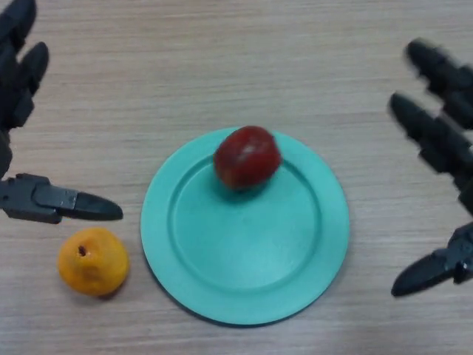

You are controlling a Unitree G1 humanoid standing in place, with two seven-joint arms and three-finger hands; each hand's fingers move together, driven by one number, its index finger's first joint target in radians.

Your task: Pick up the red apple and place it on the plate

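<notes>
Lying nearest on the wooden table is an orange fruit at the lower left, just beside the teal plate but apart from it. Above the orange, the left hand hangs at the left edge with its thumb and fingers spread wide, holding nothing; the thumb tip points toward the plate, close over the orange. Opposite, the right hand is likewise splayed open and empty, well apart from the plate. Farther back, the red apple rests on the plate's far rim
</notes>
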